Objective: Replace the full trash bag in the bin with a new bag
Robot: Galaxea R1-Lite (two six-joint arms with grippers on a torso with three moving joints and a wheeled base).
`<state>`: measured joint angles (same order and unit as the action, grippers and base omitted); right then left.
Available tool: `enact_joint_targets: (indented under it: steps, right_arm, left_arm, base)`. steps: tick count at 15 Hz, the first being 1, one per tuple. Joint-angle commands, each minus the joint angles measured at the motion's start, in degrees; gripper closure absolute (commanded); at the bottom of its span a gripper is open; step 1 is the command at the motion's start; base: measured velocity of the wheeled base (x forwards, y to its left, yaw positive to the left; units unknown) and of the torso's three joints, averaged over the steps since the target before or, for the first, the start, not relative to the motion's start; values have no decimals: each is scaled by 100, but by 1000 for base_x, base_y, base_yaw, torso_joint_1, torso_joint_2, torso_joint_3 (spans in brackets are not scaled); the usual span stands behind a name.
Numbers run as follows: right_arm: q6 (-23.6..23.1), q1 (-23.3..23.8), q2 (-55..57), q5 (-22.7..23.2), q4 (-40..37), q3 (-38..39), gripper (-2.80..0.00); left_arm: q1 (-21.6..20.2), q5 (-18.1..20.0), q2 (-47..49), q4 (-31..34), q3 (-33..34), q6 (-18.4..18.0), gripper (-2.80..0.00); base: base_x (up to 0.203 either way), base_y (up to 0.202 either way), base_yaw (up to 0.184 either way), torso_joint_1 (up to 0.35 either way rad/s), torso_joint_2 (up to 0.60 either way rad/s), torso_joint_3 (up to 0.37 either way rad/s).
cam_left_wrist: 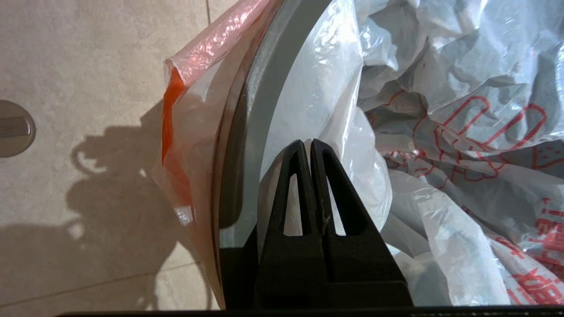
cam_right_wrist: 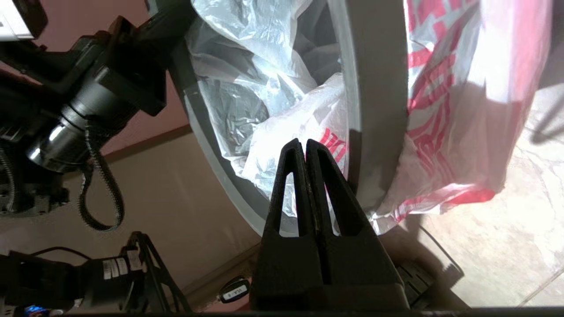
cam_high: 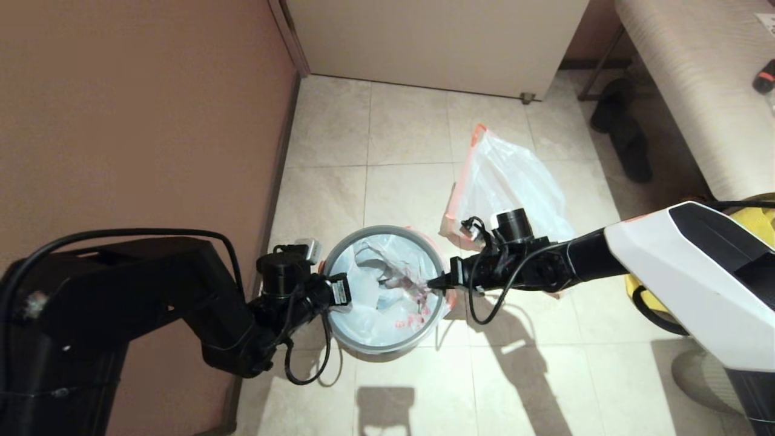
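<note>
The bin (cam_high: 339, 327) stands on the tiled floor between my arms, its grey hoop (cam_high: 357, 242) lying on top. The new bag (cam_high: 393, 284), thin and white with red hand print, lines it, and its pink-orange hem (cam_left_wrist: 176, 132) hangs outside over the rim. My left gripper (cam_high: 350, 295) is shut at the bin's left edge, tips just inside the hoop (cam_left_wrist: 269, 88) over the new bag (cam_left_wrist: 462, 88). My right gripper (cam_high: 431, 283) is shut at the right edge, beside the hoop (cam_right_wrist: 379, 88). The full trash bag (cam_high: 514, 181) lies behind the bin to the right.
A brown wall (cam_high: 121, 121) runs close along the left. A pale door (cam_high: 424, 42) closes the back. To the right are a bench (cam_high: 696, 91), black shoes (cam_high: 623, 133) and a yellow bag (cam_high: 757, 224). A round metal floor fitting (cam_left_wrist: 13, 127) lies left of the bin.
</note>
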<state>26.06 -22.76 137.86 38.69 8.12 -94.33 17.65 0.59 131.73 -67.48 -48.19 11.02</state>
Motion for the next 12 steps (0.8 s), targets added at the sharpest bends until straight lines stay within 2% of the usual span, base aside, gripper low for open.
enact_joint_targets:
  steps: [1,6,9,12]
  right_arm:
    - [13,123,108,7,-4,-103,0]
    - [18,151,18,7,-45,-94,0]
    - [32,-26,-324,-22,-265,52,0]
    - [24,-152,-889,-381,-592,405,0]
  left_arm:
    - [-59,3,327,-127,-34,5,0]
    - [-56,3,270,-148,-77,7,0]
    - [9,21,-116,-147,27,86,0]
    - [66,40,-493,-211,69,191,0]
  base:
    - [0,0,0,0,0,0]
    - [0,0,0,0,0,0]
    - [0,0,0,0,0,0]
    - [0,0,0,0,0,0]
